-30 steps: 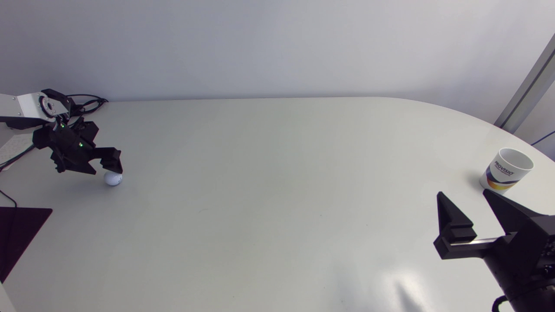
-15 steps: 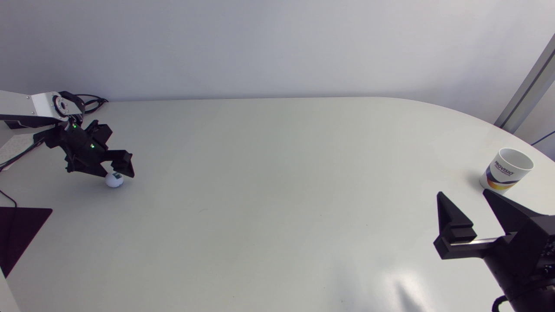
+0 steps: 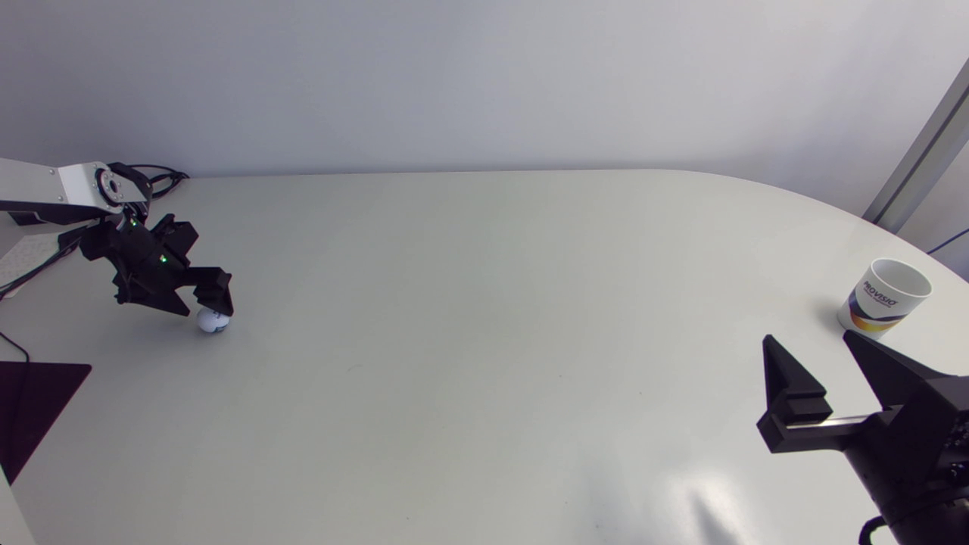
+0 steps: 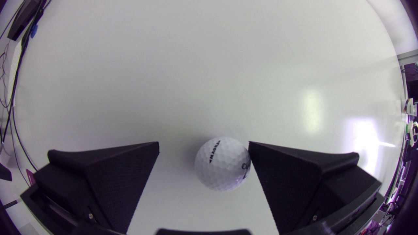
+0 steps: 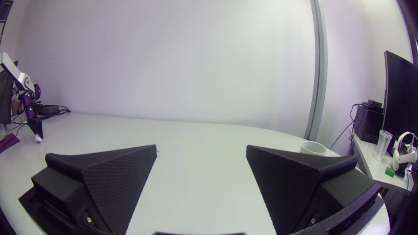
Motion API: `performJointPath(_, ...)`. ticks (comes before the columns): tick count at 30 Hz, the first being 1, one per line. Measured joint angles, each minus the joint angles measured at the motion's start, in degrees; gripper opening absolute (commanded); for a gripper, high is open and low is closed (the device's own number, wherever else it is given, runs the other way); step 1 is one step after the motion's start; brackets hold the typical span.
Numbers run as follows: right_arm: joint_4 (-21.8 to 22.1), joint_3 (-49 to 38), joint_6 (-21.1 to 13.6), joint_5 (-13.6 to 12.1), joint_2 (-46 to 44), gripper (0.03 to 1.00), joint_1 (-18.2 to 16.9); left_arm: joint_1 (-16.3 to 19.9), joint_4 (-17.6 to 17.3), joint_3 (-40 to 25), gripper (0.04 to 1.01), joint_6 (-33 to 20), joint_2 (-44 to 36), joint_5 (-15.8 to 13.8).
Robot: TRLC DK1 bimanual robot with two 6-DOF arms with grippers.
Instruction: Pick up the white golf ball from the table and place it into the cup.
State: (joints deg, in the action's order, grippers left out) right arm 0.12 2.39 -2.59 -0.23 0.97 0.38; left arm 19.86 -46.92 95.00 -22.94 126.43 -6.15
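My left gripper (image 4: 203, 144) is down at the table (image 3: 484, 250), jaws wide apart around the white golf ball (image 4: 222, 164). The ball lies on the surface close against one finger with a clear gap to the other, so nothing is gripped. My right gripper (image 3: 810, 341) hangs open and empty near the upright cup (image 3: 883, 297), well apart from the ball

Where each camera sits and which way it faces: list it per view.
Head view: fixed above, looking down on the table; left gripper at the golf ball, right gripper near the cup.
Left wrist view: behind the left gripper, facing down; its open fingers flank the golf ball.
Right wrist view: behind the right gripper, looking across the table; its open fingers show.
Shared: cup, head and right wrist.
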Motion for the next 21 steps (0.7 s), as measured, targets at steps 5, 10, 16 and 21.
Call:
performJointPath(5, 0.0, 0.0, 0.0, 0.0, 0.4, 0.966, 0.0, -0.5, 0.1, -4.3, 0.970, -0.2, -1.2, 1.0)
performJointPath(10, 0.0, 0.0, 0.0, 0.0, 0.4, 0.966, 0.0, -1.6, -0.3, -7.2, 0.970, -0.2, -4.2, 1.0)
performJointPath(16, 0.0, 0.0, 0.0, 0.0, 0.4, 0.966, 0.0, -2.3, 0.0, -7.4, 0.921, -0.2, -5.2, 1.0)
performJointPath(21, 0.0, 0.0, 0.0, 0.0, 0.4, 0.966, 0.0, -3.0, 1.3, -7.8, 0.882, -0.2, -5.2, 1.0)
